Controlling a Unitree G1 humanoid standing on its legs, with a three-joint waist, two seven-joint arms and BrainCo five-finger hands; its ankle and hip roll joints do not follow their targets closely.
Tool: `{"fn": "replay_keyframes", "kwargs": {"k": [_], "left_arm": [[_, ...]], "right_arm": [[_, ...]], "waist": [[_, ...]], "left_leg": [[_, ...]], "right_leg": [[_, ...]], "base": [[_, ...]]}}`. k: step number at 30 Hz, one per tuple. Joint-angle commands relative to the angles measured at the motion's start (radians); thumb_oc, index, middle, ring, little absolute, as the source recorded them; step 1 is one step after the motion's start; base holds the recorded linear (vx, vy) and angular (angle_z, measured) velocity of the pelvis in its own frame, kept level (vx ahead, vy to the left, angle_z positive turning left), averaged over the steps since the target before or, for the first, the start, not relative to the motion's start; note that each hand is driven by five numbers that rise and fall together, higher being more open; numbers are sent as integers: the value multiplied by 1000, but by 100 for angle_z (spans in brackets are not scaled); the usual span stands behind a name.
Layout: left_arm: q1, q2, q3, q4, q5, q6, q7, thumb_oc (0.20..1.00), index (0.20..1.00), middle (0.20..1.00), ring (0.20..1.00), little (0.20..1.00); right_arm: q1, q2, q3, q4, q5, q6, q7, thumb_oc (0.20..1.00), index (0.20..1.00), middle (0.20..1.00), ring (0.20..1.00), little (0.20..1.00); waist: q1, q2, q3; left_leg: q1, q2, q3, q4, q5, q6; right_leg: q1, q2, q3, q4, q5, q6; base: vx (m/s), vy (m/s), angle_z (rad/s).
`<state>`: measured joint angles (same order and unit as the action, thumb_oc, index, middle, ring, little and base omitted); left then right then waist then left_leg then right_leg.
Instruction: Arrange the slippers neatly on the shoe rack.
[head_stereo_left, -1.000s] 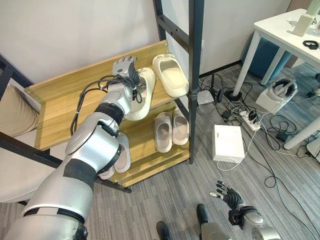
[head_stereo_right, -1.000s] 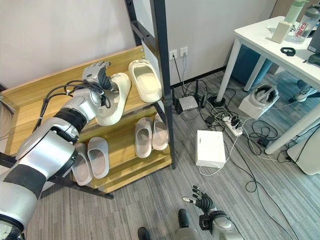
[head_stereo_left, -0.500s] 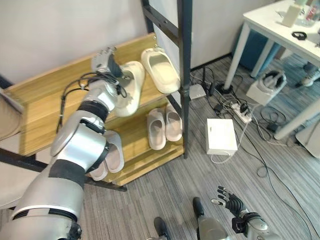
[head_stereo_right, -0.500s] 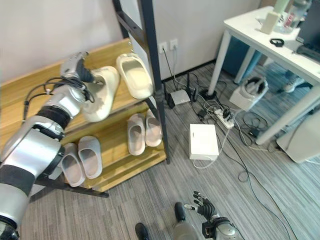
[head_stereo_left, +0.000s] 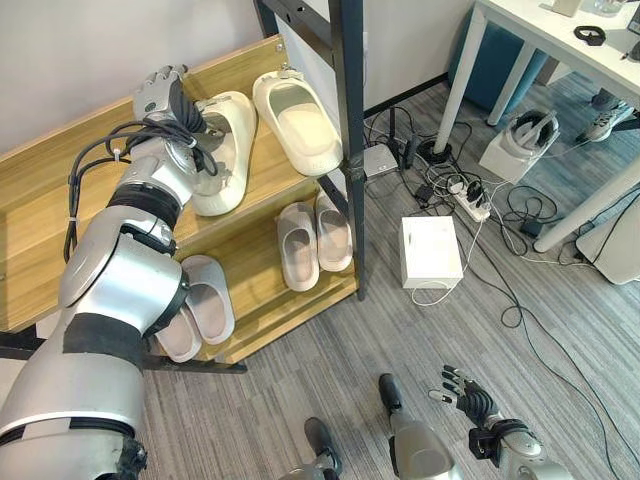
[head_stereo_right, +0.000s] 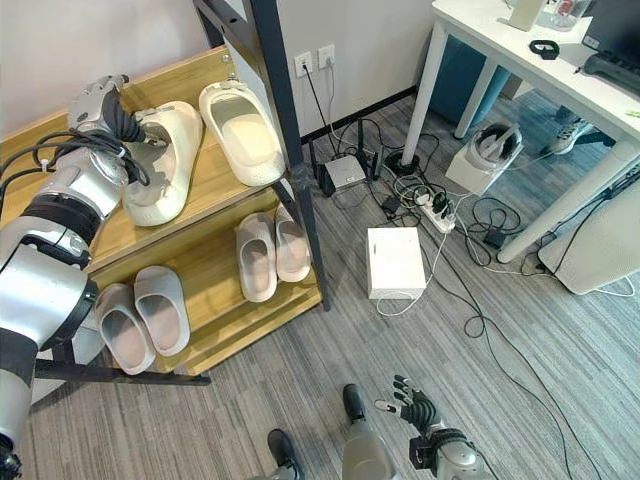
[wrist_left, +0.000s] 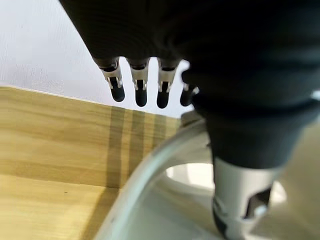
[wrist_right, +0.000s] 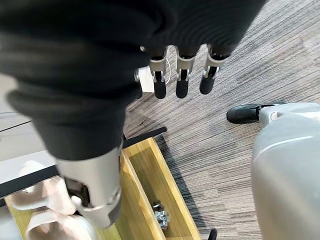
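On the upper shelf (head_stereo_left: 80, 210) of the wooden shoe rack (head_stereo_right: 215, 330), two cream slippers: one (head_stereo_left: 300, 122) lying flat near the black upright (head_stereo_left: 350, 130), sole down, opening up, long axis running from the wall toward the shelf's front edge; the other (head_stereo_left: 225, 150) just beside it, tipped up on its side, long axis roughly parallel. On the lower shelf (head_stereo_right: 205, 285), a beige pair (head_stereo_right: 266, 252) side by side near the upright and a grey pair (head_stereo_right: 140, 315) side by side further along, all lengthwise across the shelf's depth. Left arm stretched out over the upper shelf, left hand (head_stereo_left: 165, 95) at the tipped slipper's far side, fingers (wrist_left: 141, 90) straight and relaxed past its rim, thumb down into the slipper (contact not clear). Right hand (head_stereo_right: 415, 410) low over the grey carpet (head_stereo_left: 560, 350), fingers spread, holding nothing. White box (head_stereo_left: 430, 252) on the floor beside a white worktop (head_stereo_right: 560, 75).
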<state>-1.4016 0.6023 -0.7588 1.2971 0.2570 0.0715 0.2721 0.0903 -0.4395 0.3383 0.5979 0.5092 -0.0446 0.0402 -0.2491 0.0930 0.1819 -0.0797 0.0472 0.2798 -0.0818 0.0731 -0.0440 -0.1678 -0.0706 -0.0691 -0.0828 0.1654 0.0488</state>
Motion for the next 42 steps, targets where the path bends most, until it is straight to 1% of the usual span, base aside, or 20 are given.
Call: {"fn": "replay_keyframes", "kwargs": {"k": [1, 5, 9, 10, 12, 13, 14, 15, 17, 18, 19, 20, 21, 22, 26, 31, 34, 40, 41, 42], "left_arm": [[-121, -5, 14, 72, 74, -1, -10, 1000, 1000, 1000, 1000, 1000], [-98, -31, 11, 36, 107, -1, -11, 1000, 1000, 1000, 1000, 1000], [-54, -14, 49, 16, 85, -17, 11, 1000, 1000, 1000, 1000, 1000], [-32, 0, 83, -16, 39, -32, 23, 1000, 1000, 1000, 1000, 1000], [59, 20, 197, -128, -152, -84, 13, 1000, 1000, 1000, 1000, 1000], [132, 50, 241, -204, -178, -99, 45, 1000, 1000, 1000, 1000, 1000], [173, 54, 263, -242, -189, -104, 46, 1000, 1000, 1000, 1000, 1000], [253, 54, 308, -286, -249, -116, 34, 1000, 1000, 1000, 1000, 1000], [299, 47, 329, -292, -297, -126, 12, 1000, 1000, 1000, 1000, 1000], [334, 32, 356, -297, -393, -140, -26, 1000, 1000, 1000, 1000, 1000], [393, -7, 406, -297, -611, -154, -121, 1000, 1000, 1000, 1000, 1000], [411, -36, 418, -292, -744, -153, -152, 1000, 1000, 1000, 1000, 1000], [428, -51, 427, -305, -836, -152, -179, 1000, 1000, 1000, 1000, 1000], [477, -92, 452, -373, -1040, -158, -210, 1000, 1000, 1000, 1000, 1000], [517, -202, 489, -460, -1249, -179, -194, 1000, 1000, 1000, 1000, 1000], [531, -255, 470, -510, -1315, -174, -184, 1000, 1000, 1000, 1000, 1000], [529, -272, 463, -505, -1308, -175, -176, 1000, 1000, 1000, 1000, 1000], [494, -301, 494, -445, -1288, -179, -147, 1000, 1000, 1000, 1000, 1000], [470, -293, 504, -401, -1214, -186, -128, 1000, 1000, 1000, 1000, 1000], [456, -278, 504, -396, -1099, -207, -81, 1000, 1000, 1000, 1000, 1000]], "right_arm": [[3, 19, -10, -20, -10, -35, -5, 1000, 1000, 1000, 1000, 1000], [-19, 40, 16, 9, -5, -30, 0, 1000, 1000, 1000, 1000, 1000], [-17, 47, 27, 29, -5, -30, 2, 1000, 1000, 1000, 1000, 1000], [-15, 51, 27, 34, -5, -30, 1, 1000, 1000, 1000, 1000, 1000], [-4, 63, 10, 40, -5, -20, -2, 1000, 1000, 1000, 1000, 1000], [3, 80, 4, 50, -9, -21, -3, 1000, 1000, 1000, 1000, 1000], [5, 81, 1, 46, -11, -20, -3, 1000, 1000, 1000, 1000, 1000], [8, 82, -3, 48, -20, -19, -5, 1000, 1000, 1000, 1000, 1000], [10, 84, -5, 53, -26, -17, -8, 1000, 1000, 1000, 1000, 1000], [10, 82, -9, 55, -29, -13, -9, 1000, 1000, 1000, 1000, 1000], [20, 80, -17, 50, -39, -4, -6, 1000, 1000, 1000, 1000, 1000], [22, 77, -19, 47, -47, 1, -6, 1000, 1000, 1000, 1000, 1000], [25, 75, -20, 39, -48, 3, -7, 1000, 1000, 1000, 1000, 1000], [46, 68, -16, 19, -58, 8, 3, 1000, 1000, 1000, 1000, 1000], [69, 67, -6, 11, -64, 13, 10, 1000, 1000, 1000, 1000, 1000], [79, 58, 3, 2, -72, 24, 10, 1000, 1000, 1000, 1000, 1000], [79, 56, 8, 8, -73, 26, 10, 1000, 1000, 1000, 1000, 1000], [78, 53, 22, 9, -67, 25, 12, 1000, 1000, 1000, 1000, 1000], [76, 54, 29, 17, -69, 21, 10, 1000, 1000, 1000, 1000, 1000], [72, 54, 31, 22, -69, 12, 6, 1000, 1000, 1000, 1000, 1000]], "waist": [[21, -26, -16], [44, -28, -20], [56, -32, -29], [61, -32, -31], [75, -30, -35], [90, -28, -38], [93, -29, -39], [100, -29, -41], [102, -30, -45], [101, -31, -48], [96, -29, -54], [90, -27, -58], [86, -27, -61], [76, -25, -67], [58, -22, -78], [52, -18, -82], [49, -16, -85], [43, -19, -87], [41, -21, -87], [44, -24, -85]], "left_leg": [[74, -9, -91, -5, -27, -37], [84, -10, -109, -5, -27, -34], [88, -10, -112, -5, -26, -36], [89, -10, -112, -5, -27, -36], [93, -13, -117, -5, -27, -36], [98, -14, -122, -5, -26, -37], [100, -14, -125, -5, -26, -38], [102, -13, -133, -5, -25, -38], [104, -12, -136, -5, -23, -39], [106, -10, -135, -5, -22, -39], [115, -9, -130, -5, -25, -40], [119, -8, -129, -5, -25, -40], [121, -7, -126, -5, -26, -41], [125, -5, -119, -5, -28, -42], [134, -4, -110, -5, -34, -43], [142, -6, -105, -5, -35, -42], [144, -6, -105, -5, -35, -41], [144, -5, -102, -5, -36, -42], [144, -4, -101, -5, -35, -42], [143, -5, -103, -5, -34, -42]], "right_leg": [[70, -57, -35, -4, -28, 115], [90, -58, -55, -4, -32, 114], [100, -57, -62, -4, -36, 112], [100, -58, -64, -4, -35, 113], [108, -61, -71, -4, -36, 111], [119, -63, -80, -4, -39, 109], [121, -62, -83, -4, -40, 109], [128, -62, -89, -4, -42, 106], [133, -60, -91, -4, -45, 105], [136, -60, -90, -4, -44, 106], [142, -58, -88, -4, -45, 105], [144, -57, -85, -4, -46, 105], [145, -56, -82, -4, -46, 106], [145, -54, -76, -4, -46, 106], [148, -52, -66, -4, -48, 107], [155, -53, -63, -4, -49, 106], [156, -53, -61, -4, -49, 105], [153, -53, -62, -4, -48, 106], [153, -53, -63, -4, -47, 105], [153, -54, -65, -4, -46, 105]], "base": [[-5, -4, 30], [-29, -4, 24], [-42, -7, 2], [-46, -9, 1], [-46, -12, 6], [-44, -14, 18], [-48, -16, 28], [-40, -17, 32], [-27, -12, 22], [-3, 2, 13], [9, 10, 11], [18, 13, -6], [18, 12, -6], [17, 5, -8], [23, -1, -17], [6, -3, -10], [0, -1, -2], [0, 0, 0], [0, 0, 0], [0, 0, 0]]}}
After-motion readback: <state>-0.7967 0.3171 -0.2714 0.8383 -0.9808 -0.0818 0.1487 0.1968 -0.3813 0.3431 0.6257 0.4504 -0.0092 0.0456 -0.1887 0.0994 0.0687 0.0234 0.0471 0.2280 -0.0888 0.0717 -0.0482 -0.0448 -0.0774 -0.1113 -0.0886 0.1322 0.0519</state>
